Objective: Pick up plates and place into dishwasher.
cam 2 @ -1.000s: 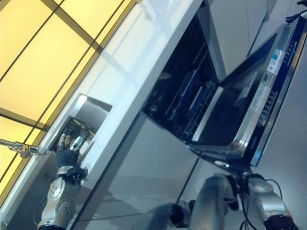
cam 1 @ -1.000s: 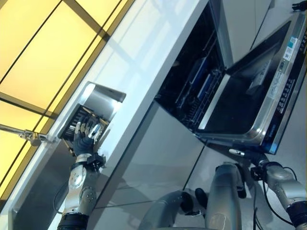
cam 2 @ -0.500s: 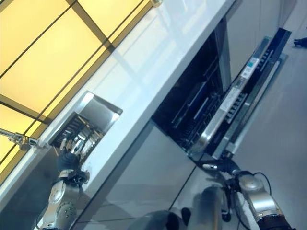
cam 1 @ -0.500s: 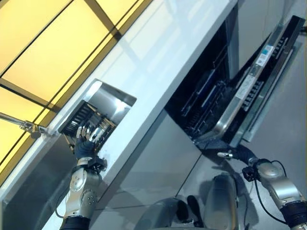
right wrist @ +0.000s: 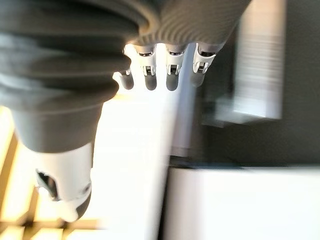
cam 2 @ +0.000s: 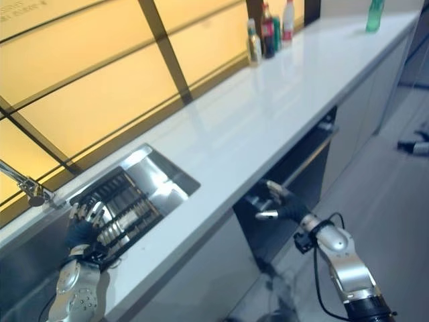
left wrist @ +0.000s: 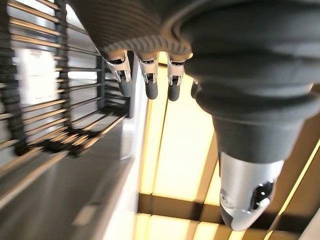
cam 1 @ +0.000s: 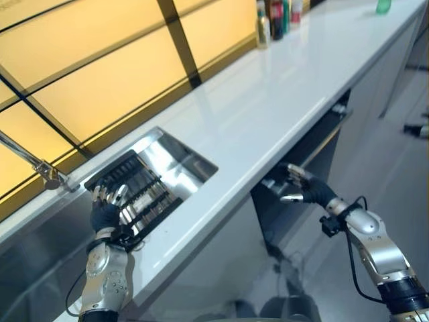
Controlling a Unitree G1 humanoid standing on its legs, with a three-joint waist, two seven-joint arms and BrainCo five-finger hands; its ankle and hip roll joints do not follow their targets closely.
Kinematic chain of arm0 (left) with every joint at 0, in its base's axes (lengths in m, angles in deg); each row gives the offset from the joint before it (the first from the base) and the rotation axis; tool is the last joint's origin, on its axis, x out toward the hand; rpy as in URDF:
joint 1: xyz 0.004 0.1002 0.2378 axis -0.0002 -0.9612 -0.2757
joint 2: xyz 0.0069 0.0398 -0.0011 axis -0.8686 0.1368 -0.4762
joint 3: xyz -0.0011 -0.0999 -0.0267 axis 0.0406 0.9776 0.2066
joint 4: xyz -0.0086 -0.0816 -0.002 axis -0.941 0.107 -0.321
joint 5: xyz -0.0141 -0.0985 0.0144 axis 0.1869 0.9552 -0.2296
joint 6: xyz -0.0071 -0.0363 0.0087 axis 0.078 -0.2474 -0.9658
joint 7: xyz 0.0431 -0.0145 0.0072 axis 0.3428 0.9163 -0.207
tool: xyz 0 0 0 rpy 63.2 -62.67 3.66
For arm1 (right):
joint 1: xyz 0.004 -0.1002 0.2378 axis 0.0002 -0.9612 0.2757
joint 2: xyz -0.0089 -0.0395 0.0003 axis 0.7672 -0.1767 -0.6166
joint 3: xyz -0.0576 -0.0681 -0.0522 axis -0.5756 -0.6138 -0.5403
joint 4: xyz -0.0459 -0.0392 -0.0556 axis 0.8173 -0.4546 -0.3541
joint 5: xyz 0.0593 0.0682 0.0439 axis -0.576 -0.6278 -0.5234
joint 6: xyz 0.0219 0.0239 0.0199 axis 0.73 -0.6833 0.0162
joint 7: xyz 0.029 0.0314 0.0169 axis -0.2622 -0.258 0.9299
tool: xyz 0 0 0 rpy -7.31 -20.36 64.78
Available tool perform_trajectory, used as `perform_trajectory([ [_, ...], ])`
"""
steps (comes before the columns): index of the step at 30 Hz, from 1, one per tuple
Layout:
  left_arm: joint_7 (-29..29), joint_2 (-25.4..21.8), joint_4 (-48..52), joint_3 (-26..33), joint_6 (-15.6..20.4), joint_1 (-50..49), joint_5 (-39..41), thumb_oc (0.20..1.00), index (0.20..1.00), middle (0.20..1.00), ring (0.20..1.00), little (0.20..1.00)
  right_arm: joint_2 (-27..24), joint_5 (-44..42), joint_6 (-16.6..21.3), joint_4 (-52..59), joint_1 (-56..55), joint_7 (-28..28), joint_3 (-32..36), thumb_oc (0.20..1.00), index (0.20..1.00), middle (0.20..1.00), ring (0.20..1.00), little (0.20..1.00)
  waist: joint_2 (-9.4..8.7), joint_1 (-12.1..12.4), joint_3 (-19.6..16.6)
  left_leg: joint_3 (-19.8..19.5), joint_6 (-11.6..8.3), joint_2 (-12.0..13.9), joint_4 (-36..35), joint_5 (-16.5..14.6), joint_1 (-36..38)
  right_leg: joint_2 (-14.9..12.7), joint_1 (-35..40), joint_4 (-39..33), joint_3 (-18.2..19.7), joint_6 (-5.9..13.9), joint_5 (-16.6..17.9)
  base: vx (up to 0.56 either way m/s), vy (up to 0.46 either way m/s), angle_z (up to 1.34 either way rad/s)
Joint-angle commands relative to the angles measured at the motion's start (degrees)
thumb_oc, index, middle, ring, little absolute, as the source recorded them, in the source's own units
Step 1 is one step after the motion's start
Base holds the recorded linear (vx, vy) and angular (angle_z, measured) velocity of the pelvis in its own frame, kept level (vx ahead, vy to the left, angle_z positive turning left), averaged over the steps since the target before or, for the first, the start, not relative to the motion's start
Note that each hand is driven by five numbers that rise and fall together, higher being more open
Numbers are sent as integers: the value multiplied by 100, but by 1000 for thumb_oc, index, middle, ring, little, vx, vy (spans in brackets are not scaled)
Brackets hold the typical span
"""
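The head camera has swung since a second ago: the long white counter point(cam 1: 281, 100) now runs slantwise up to the right toward the far end, where a cluster of bottles point(cam 2: 268, 33) and a single green bottle point(cam 2: 374, 15) stand, none of which showed before. Taking the steel sink point(cam 1: 177, 154) set into the counter as the landmark, the left hand point(cam 1: 106, 209) stays where it was, over the black wire rack point(cam 1: 137, 191) that lies in the sink, at the rack's near edge; its fingers are straight and slightly spread, curled round nothing, and the left wrist view shows their dark tips point(left wrist: 147, 85) hanging free above the rack's bars. The faucet point(cam 1: 47, 173) stands at the sink's back edge, against the yellow panelled wall point(cam 1: 100, 74). The dishwasher point(cam 1: 305, 157) sits under the counter well to the right of the sink; its door, which hung wide open a second ago and half raised half a second ago, is now nearly upright with only a narrow dark gap at the top. The right hand point(cam 1: 300, 190) is at that door's front, fingers straight and relaxed, thumb apart, gripping nothing; whether the fingertips touch the door cannot be told. No plate can be made out; the rack's contents are too small to tell.
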Motion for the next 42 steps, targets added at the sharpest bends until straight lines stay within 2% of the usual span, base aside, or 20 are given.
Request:
perform_trajectory([
  [1,267,-690,49,274,34,47,-70,1000,1000,1000,1000,1000,230,-253,404,81,540,127,151,1000,1000,1000,1000,1000,-581,201,-365,-76,146,-160,69,-123,-254,0,852,-1887,66,280,691,-41,-76,13],
  [9,429,-647,79,328,34,125,-178,1000,1000,1000,1000,1000,341,-494,313,242,421,105,266,1000,1000,1000,1000,1000,-806,359,-771,-72,-14,128,-636,163,60,155,1260,-2618,-276,299,937,-53,-54,17],
  [13,480,-601,187,298,45,153,-262,1000,1000,1000,1000,1000,423,-552,177,249,459,-83,266,1000,1000,1000,1000,1000,-863,433,-808,-31,-66,201,-809,231,113,185,1319,-2826,-429,324,1045,-75,-56,15],
  [19,556,-601,311,242,31,289,-141,1000,1000,1000,1000,1000,476,-836,161,403,704,-199,154,1000,1000,1000,1000,1000,-938,513,-785,-100,-89,246,-825,235,64,225,1305,-2794,-500,316,1000,-66,-45,5],
  [23,577,-496,373,-135,20,553,47,1000,1000,1000,1000,1000,645,-966,144,337,1183,-522,-322,1000,1000,1000,1000,1000,-1006,635,-747,-178,-109,266,-773,216,25,245,1343,-2770,-572,306,957,-27,-32,5],
  [27,571,-342,498,-595,-130,755,132,1000,1000,1000,1000,1000,813,-855,295,221,1581,-850,-954,1000,1000,1000,1000,1000,-1071,807,-661,-219,-130,306,-732,236,-44,219,1380,-2728,-730,302,917,-25,-19,9],
  [34,356,-243,551,-1257,-390,1114,106,1000,1000,1000,1000,1000,1307,-910,372,-672,2159,-1550,-2021,1000,1000,1000,1000,1000,-1235,1166,-519,-337,-194,419,-667,267,-110,187,1520,-2684,-1111,253,815,4,-35,28],
  [42,309,-234,664,-1428,-561,1009,47,1000,1000,1000,1000,1000,1725,-1339,384,-1318,1997,-2243,-2393,1000,1000,1000,1000,1000,-1234,1462,-379,-580,-250,526,-593,343,-212,187,1651,-2556,-1422,165,644,24,-22,42],
])
